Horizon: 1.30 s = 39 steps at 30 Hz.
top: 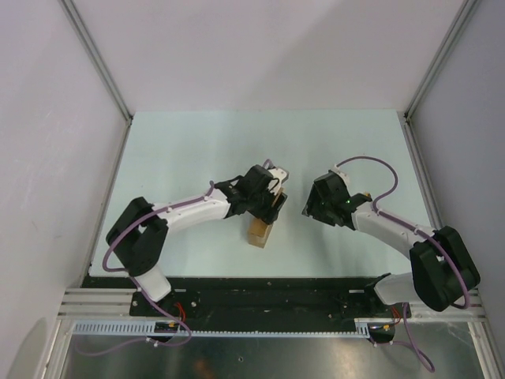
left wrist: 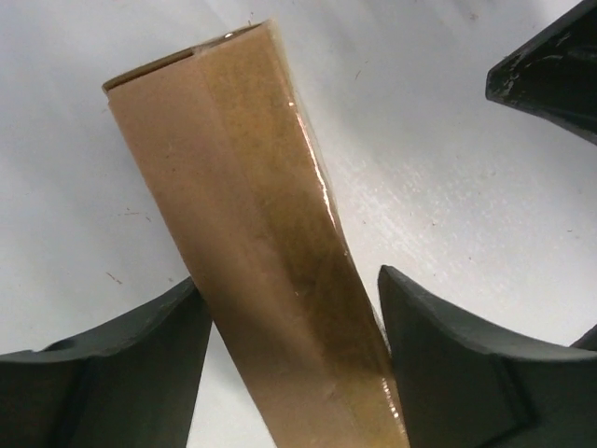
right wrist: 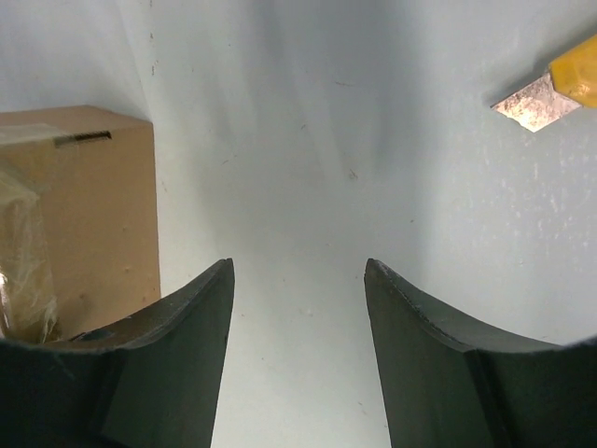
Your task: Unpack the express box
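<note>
In the top view, one express box (top: 259, 234) sits near the middle of the pale tabletop (top: 197, 150), just in front of the two arm bases and closer to the left arm. The left hand (top: 268, 209) reaches over the box and covers its far end. Only the near brown end shows, so its long axis cannot be read here. The right hand (top: 308, 208) hangs just beside the box on its right, apart from it. There are two arms, two hands and one box.

In the left wrist view, the express box (left wrist: 252, 252) runs between the two fingers (left wrist: 103, 373) of the left hand (left wrist: 289, 280). Both fingers stand at its sides, but this hand is still closing on the box. The long axis slants from the near lower right to the far upper left. The far end shows a thin flap seam, and a glossy strip of tape runs down one edge. A black angular part (left wrist: 550, 65) juts in at the upper right over the tabletop (left wrist: 466, 187); what it belongs to cannot be told.

In the right wrist view, the right hand (right wrist: 298, 271) stands wide apart with only bare tabletop (right wrist: 298, 140) between its fingers. The express box (right wrist: 93, 205) is to the left, beside the left finger, with crinkled clear film on it. The blade of one yellow utility knife (right wrist: 536, 101) pokes in at the upper right, well apart from the box.
</note>
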{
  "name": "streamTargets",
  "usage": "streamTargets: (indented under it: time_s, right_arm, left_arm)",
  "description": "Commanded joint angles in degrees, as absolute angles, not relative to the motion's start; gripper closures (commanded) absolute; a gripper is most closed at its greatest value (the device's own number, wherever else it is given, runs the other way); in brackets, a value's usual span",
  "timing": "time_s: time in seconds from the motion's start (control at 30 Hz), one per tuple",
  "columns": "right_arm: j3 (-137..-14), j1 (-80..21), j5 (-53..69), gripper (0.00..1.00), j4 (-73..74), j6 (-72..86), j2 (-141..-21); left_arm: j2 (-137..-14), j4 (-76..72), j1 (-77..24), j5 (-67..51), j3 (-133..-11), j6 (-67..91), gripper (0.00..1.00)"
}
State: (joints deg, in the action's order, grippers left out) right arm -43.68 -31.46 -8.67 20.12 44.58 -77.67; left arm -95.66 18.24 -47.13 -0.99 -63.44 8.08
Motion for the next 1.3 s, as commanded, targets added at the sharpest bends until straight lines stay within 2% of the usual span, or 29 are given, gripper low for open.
streamTargets:
  time_s: [0.0, 0.1, 0.17, 0.23, 0.27, 0.43, 0.47, 0.5, 0.57, 0.67, 0.93, 1.27]
  right_arm:
    - [-43.2, -31.1, -7.3, 0.38, 17.8, 43.5, -76.1]
    - [-42.7, -31.3, -6.9, 0.38, 17.1, 43.9, -75.9]
    - [-42.7, -31.6, -7.1, 0.38, 16.8, 43.9, -75.8]
    - [-42.7, -31.9, -7.1, 0.39, 16.3, 44.2, -75.9]
    - [-42.7, -32.1, -7.0, 0.39, 16.2, 44.3, -75.9]
    - [-42.7, -33.4, -7.9, 0.39, 14.9, 45.0, -76.1]
    - [-42.7, -33.7, -8.0, 0.39, 14.7, 45.2, -76.4]
    - [-42.7, -33.9, -8.1, 0.39, 14.3, 45.3, -76.5]
    - [-43.0, -34.1, -8.4, 0.39, 13.9, 46.1, -76.4]
    - [-44.3, -35.0, -10.6, 0.37, 15.2, 46.2, -76.4]
    - [-46.9, -36.7, -11.7, 0.36, 16.0, 45.6, -78.4]
    - [-48.7, -37.6, -11.3, 0.31, 14.4, 44.2, -80.3]
  left_arm:
    - [-96.5, 20.7, -45.4, -1.5, -65.7, 8.1, 0.35]
    - [-96.2, 20.5, -40.5, -12.7, -64.7, 11.0, 0.42]
    - [-96.7, 19.0, -37.5, -22.6, -63.3, 13.7, 0.43]
    - [-96.3, 16.4, -33.8, -27.8, -61.4, 15.8, 0.44]
    - [-96.2, 13.5, -32.6, -33.7, -59.6, 18.0, 0.44]
    - [-98.3, 2.3, -29.9, -43.8, -56.2, 27.3, 0.4]
    - [-99.6, 0.3, -30.0, -45.6, -55.0, 31.8, 0.33]
    - [-100.1, -2.9, -30.1, -46.4, -54.3, 33.9, 0.3]
    - [-100.7, -7.7, -30.1, -46.0, -53.4, 38.6, 0.2]
    - [-100.6, -7.6, -29.9, -41.7, -52.8, 38.6, 0.17]
    - [-93.7, 5.0, -26.9, -21.4, -51.2, 31.2, 0.15]
    - [-89.5, 12.4, -24.3, -10.4, -54.2, 25.0, 0.12]
